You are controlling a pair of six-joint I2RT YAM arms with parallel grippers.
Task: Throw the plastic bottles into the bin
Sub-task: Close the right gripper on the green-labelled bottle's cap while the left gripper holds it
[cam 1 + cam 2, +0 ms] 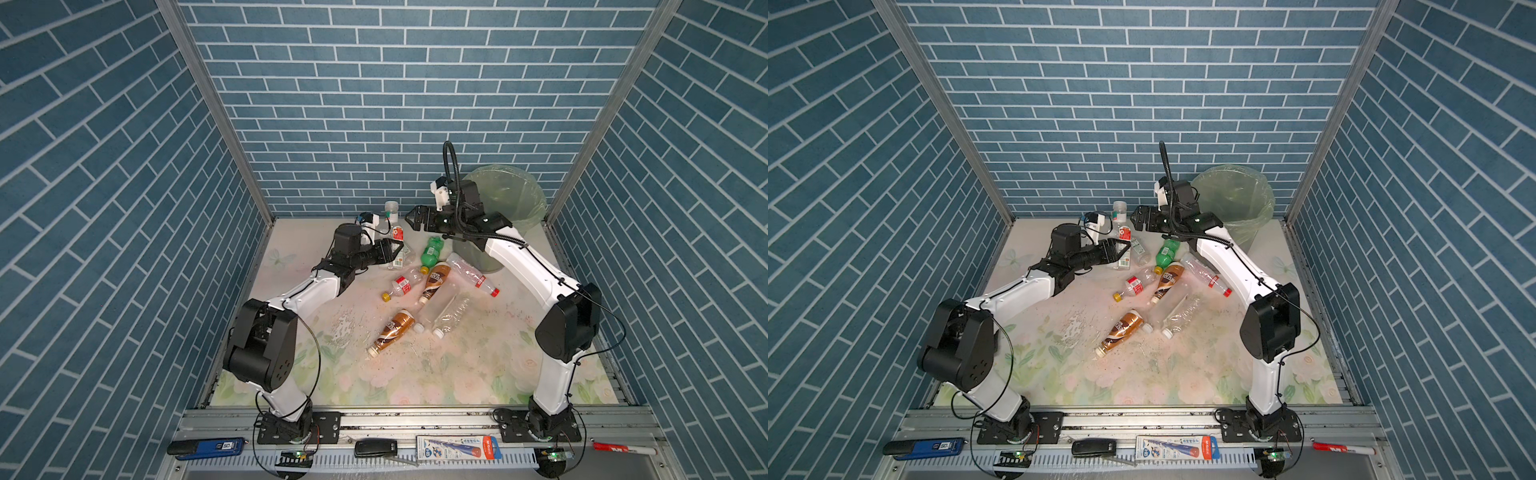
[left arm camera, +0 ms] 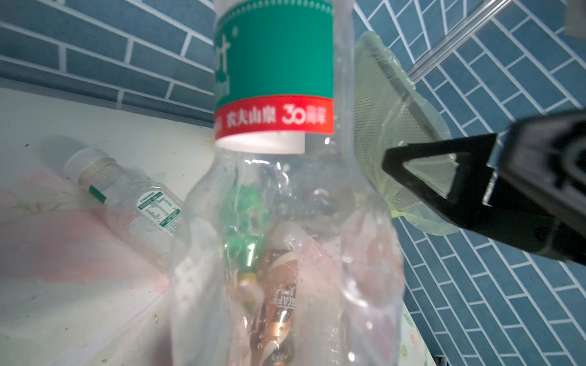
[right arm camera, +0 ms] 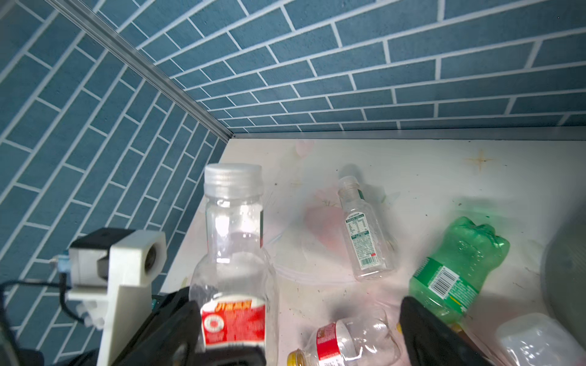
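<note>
My left gripper is shut on a clear plastic bottle with a red and green label. It holds it upright above the back of the table, white cap up; the bottle fills the left wrist view. My right gripper stands open just right of that bottle's upper part, with nothing between its fingers. Several more bottles lie on the table: a green one, two brown ones, and clear ones. The bin with its green bag stands at the back right, behind the right arm.
Blue brick walls close in the table on three sides. A small clear bottle lies near the back wall. On the front rail lie a blue and black tool, a black object, a packaged pen and a red marker.
</note>
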